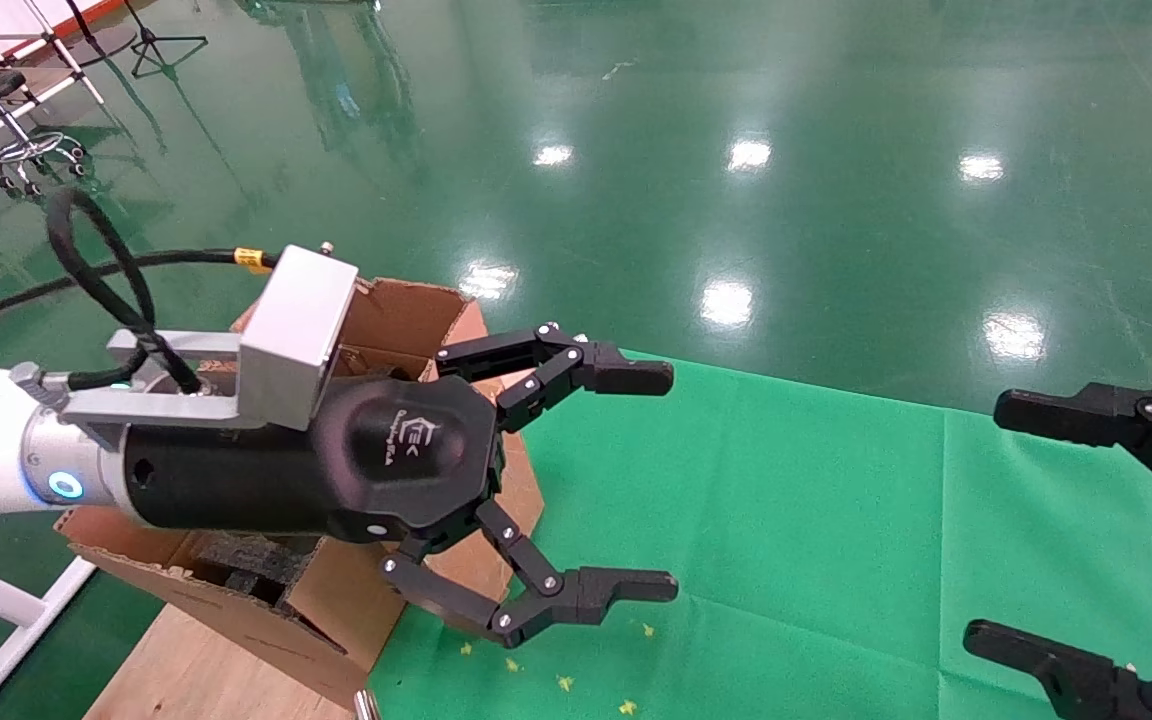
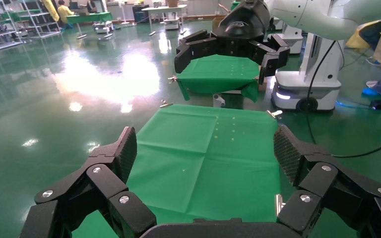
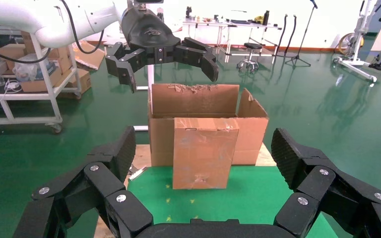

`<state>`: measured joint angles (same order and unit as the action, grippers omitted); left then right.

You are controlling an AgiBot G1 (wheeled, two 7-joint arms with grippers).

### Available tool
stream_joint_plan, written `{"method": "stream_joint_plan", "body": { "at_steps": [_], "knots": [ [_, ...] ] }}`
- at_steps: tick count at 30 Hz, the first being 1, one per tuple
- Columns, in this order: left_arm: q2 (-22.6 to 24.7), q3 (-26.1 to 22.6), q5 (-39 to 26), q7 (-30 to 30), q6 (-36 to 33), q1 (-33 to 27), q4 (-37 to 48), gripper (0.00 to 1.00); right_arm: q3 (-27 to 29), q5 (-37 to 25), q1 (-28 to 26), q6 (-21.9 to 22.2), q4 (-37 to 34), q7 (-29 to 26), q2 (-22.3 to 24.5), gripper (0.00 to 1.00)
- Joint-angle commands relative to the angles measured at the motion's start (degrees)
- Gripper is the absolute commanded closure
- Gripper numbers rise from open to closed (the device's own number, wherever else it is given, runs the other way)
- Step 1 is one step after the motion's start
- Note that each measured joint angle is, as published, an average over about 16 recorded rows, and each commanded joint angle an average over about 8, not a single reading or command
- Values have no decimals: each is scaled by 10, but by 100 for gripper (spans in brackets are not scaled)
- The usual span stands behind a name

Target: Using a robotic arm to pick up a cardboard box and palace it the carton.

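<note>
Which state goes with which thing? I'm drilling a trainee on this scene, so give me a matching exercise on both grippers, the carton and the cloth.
Things:
1. left gripper
2. right gripper
3. carton
4. green cloth

States:
A. spread flat below both grippers
B. open, at the head view's right edge
C. torn flaps standing up
D. open, just above the carton

Pairs: 1-D, 2-B, 3-C, 4-A

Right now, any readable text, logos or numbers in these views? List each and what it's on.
"TEK": logo letters on the black housing of the left gripper, head view; a stylised mark sits before them.
Smaller line under that logo: too small to read.
Carton: plain, no print visible.
Right gripper: logo mark on the black housing, left wrist view, too small to read.
Nothing else readable.
</note>
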<state>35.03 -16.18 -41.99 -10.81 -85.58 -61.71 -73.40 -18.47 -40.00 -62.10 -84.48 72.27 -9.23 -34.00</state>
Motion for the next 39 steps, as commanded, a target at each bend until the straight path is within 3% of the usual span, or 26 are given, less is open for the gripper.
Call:
{"method": "stream_joint_plan", "body": {
  "at_steps": [1,14,16,21,22,23,31,39],
  "knots": [
    [0,0,0,0,0,0,0,0,0,0,0,0,0,0,0,0],
    [0,0,0,0,0,0,0,0,0,0,0,0,0,0,0,2],
    [-1,0,-1,1,0,0,-1,0,0,0,0,0,0,0,0,22],
    [-18,-8,-35,-7,-3,-17,-9,0,0,0,0,0,0,0,0,84],
    [-25,-13,-50,-13,-5,-25,-12,0,0,0,0,0,0,0,0,94],
    [-32,-18,-68,-20,-7,-35,-16,0,0,0,0,0,0,0,0,99],
    [-59,-77,-227,-108,-24,-137,-31,0,0,0,0,0,0,0,0,100],
    [-60,-98,-275,-134,-27,-168,-27,0,0,0,0,0,0,0,0,100]
  ]
}}
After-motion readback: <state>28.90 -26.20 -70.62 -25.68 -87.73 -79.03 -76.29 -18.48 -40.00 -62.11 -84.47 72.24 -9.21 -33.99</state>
